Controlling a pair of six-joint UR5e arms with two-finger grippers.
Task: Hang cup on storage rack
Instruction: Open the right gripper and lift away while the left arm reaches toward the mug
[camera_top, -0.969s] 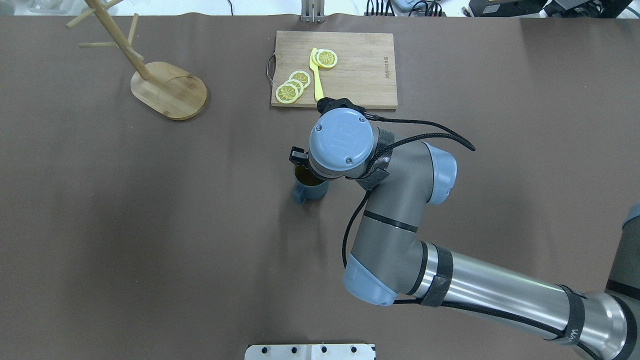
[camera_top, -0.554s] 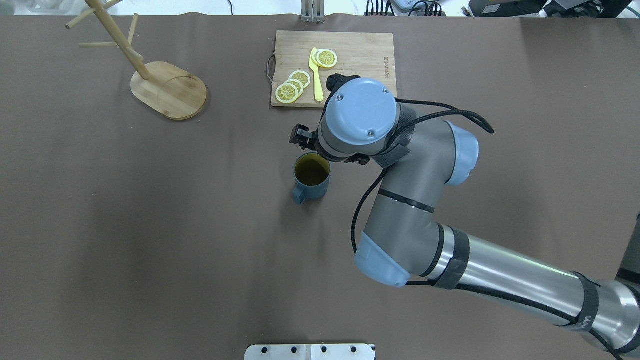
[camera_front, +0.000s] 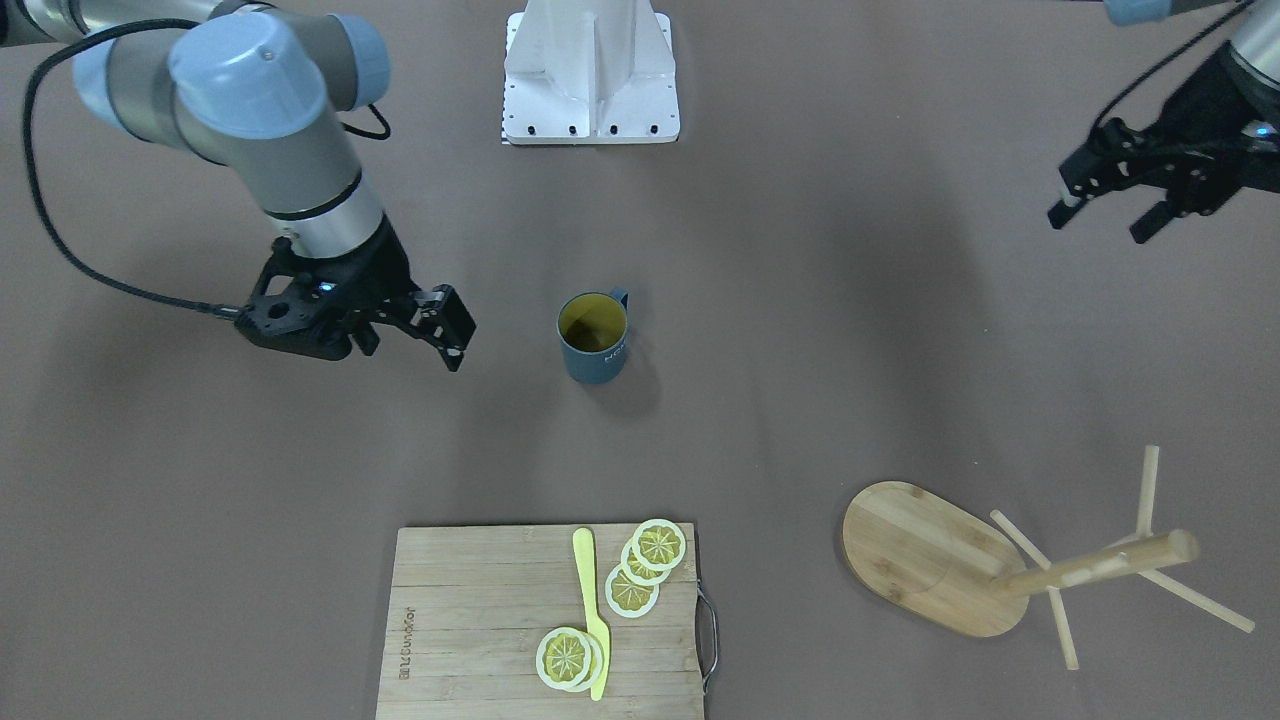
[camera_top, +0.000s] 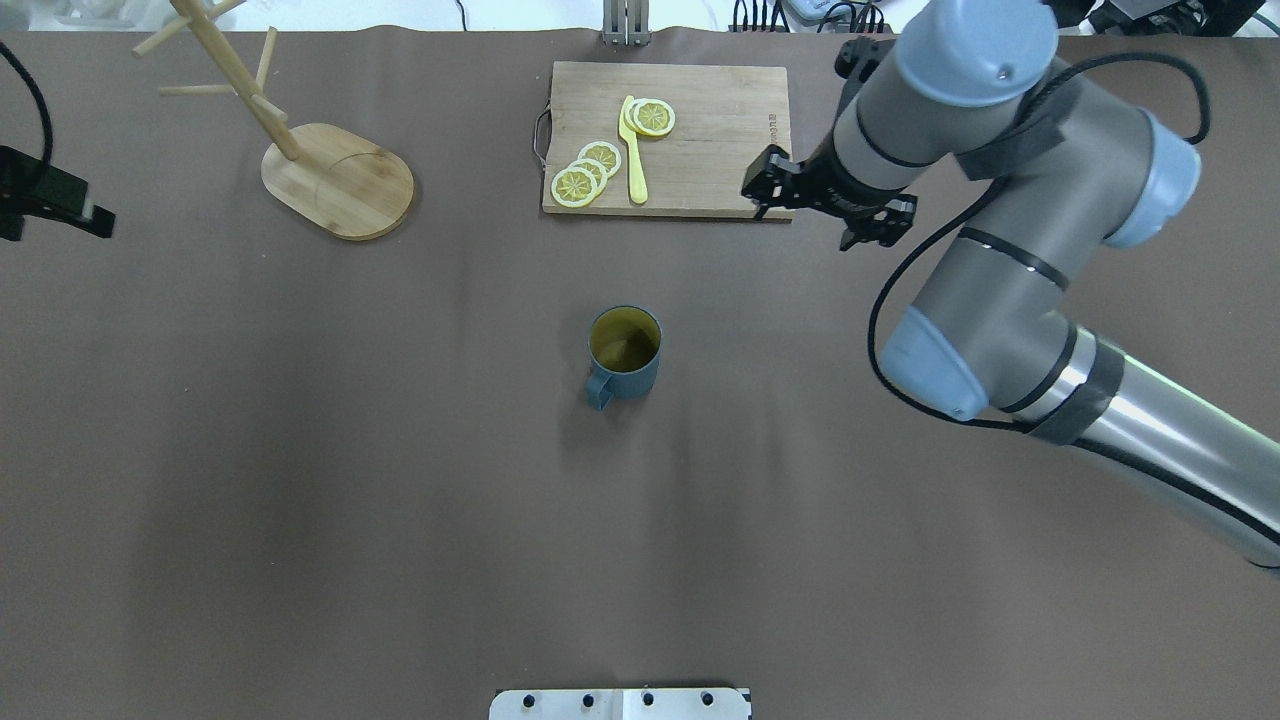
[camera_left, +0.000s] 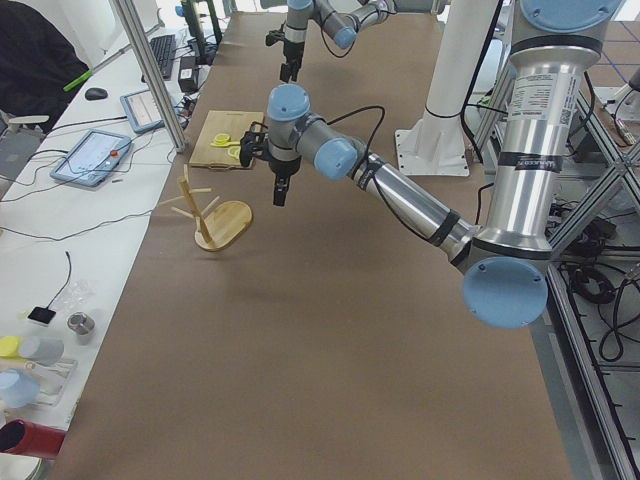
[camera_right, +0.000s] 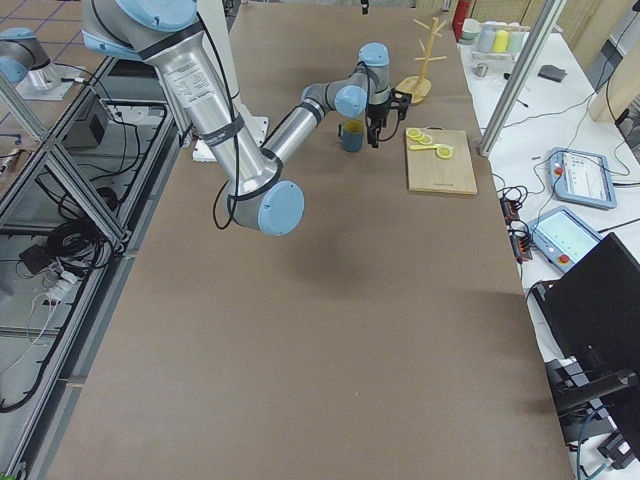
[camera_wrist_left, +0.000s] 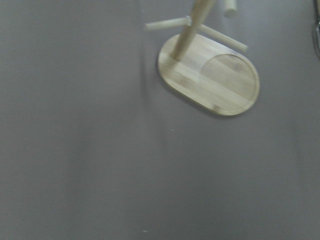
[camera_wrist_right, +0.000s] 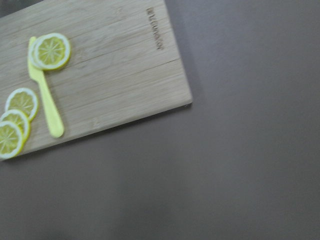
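We see the dark slate-blue cylindrical mug (camera_top: 623, 355), yellow inside, standing upright near the middle of the brown table covering (camera_top: 300, 480); its loop handle points toward the robot's base and a little to the robot's left; small white lettering shows on its side in the front-facing view; it stands free of both grippers.

The light bamboo mug tree (camera_top: 340, 185) stands on its oval base toward the far corner on the robot's left, well apart from the mug; its thin pegs carry no load.

The right gripper (camera_top: 818, 208) hangs above the table with its two fingers spread and gripping nothing; in the overhead view it sits over the near right corner of the rectangular wooden cutting board (camera_top: 710, 140), well apart from the mug; its wrist camera looks down on that corner.

The left gripper (camera_front: 1100, 220) hovers over the table on the robot's left, fingers likewise parted and bare; its wrist camera looks down on the mug tree's base.

On the board lie yellow lemon slices (camera_top: 587, 172) and a yellow plastic knife (camera_top: 633, 160); one slice overlaps the knife's far end.
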